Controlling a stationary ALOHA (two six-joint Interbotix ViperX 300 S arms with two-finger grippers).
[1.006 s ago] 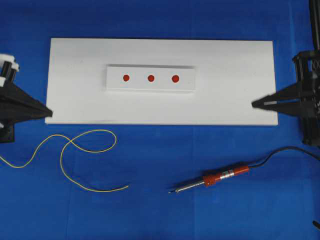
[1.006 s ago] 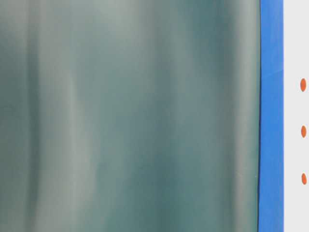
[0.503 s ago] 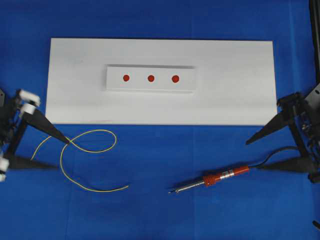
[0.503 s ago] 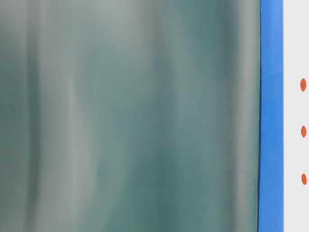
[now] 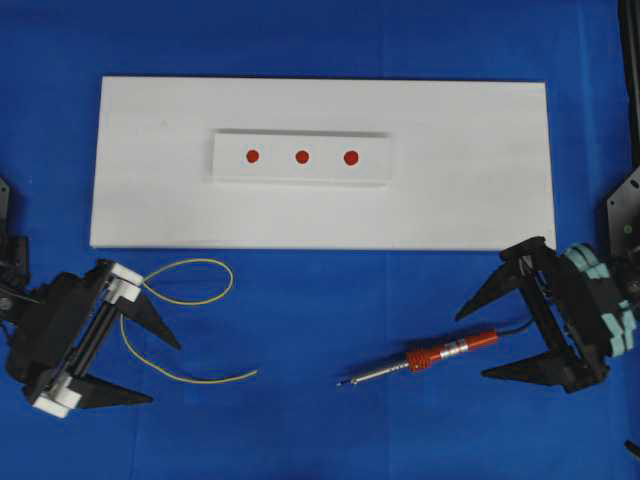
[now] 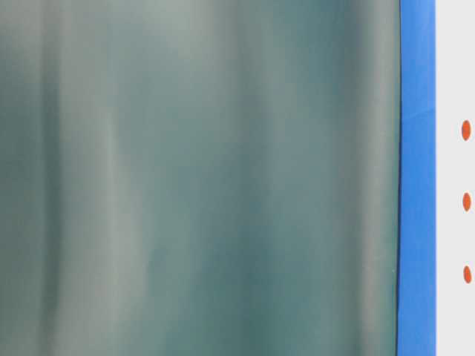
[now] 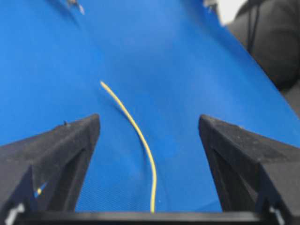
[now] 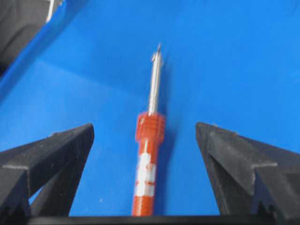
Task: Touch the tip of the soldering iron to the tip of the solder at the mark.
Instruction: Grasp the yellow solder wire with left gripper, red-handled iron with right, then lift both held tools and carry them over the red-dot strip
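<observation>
both tools still on the cloth, nothing picked up yet

you are at the very start of the job. your left gripper (image 5: 140, 368) hangs over the solder (image 5: 180, 296) with its jaws spread wide, one finger on each side of the thin yellow wire; the left wrist view shows the wire running up between the two black fingers (image 7: 56, 150), touching neither. your right gripper (image 5: 492, 338) is just as wide open, straddling the handle end of the soldering iron (image 5: 425, 360). in the right wrist view the orange handle sits midway between the fingers (image 8: 51, 159), silver tip pointing away, no contact on either side.

both things lie flat on the blue cloth (image 5: 320, 420), below the white board (image 5: 480, 200). the three red marks (image 5: 302, 156) on the raised white strip (image 5: 225, 170) are bare and well apart from both tips.

what is left, as i judge it: close on each tool, lift both, carry them to the mark and bring tip to tip. the wire is thin and limp, so expect its free end to sag.
</observation>
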